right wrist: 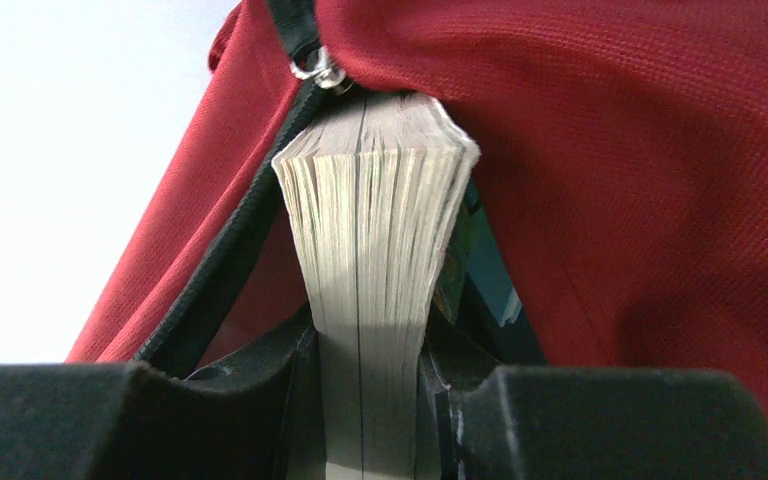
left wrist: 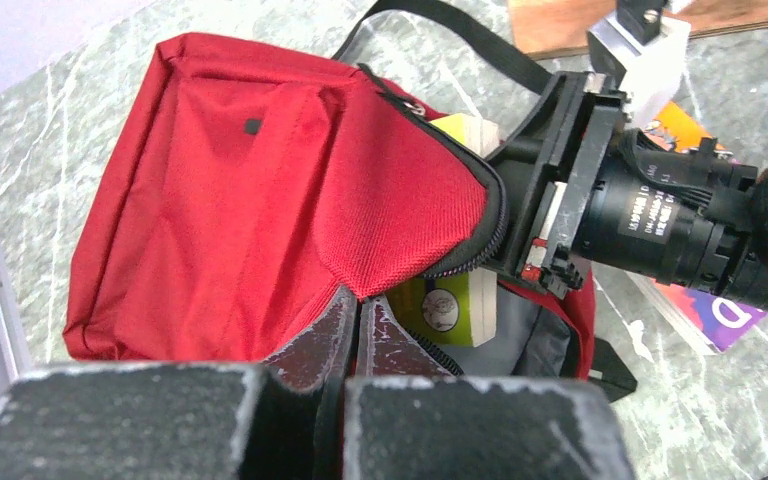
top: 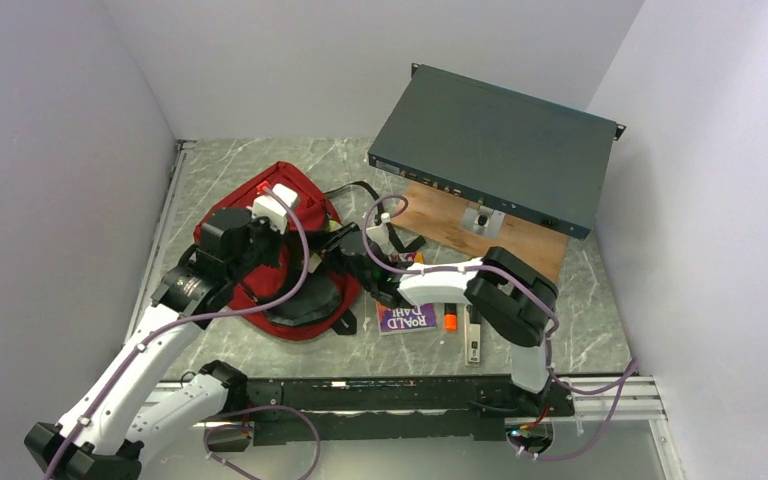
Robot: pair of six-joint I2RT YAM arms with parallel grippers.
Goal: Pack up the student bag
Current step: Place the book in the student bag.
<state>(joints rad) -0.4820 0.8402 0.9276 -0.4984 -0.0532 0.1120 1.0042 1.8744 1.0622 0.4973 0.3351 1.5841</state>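
Note:
The student bag [top: 260, 200] is a dark red backpack lying at the left of the table. My left gripper [top: 298, 252] is shut on the red edge of its opening and holds the flap up; the left wrist view shows my left gripper [left wrist: 362, 310] pinching the fabric of the bag [left wrist: 240, 190]. My right gripper [top: 345, 262] is shut on a thick paperback [right wrist: 375, 230], page edges toward the camera, at the mouth of the bag [right wrist: 640, 150]. In the right wrist view my right gripper [right wrist: 370, 345] clamps the book. Its yellow-green cover [left wrist: 445, 305] shows under the flap.
A purple book [top: 407, 318], a small orange item [top: 450, 321] and a thin stick-like object [top: 472, 338] lie right of the bag. A flat dark teal metal box [top: 495, 150] rests on a wooden board [top: 480, 240] at the back right. Walls enclose three sides.

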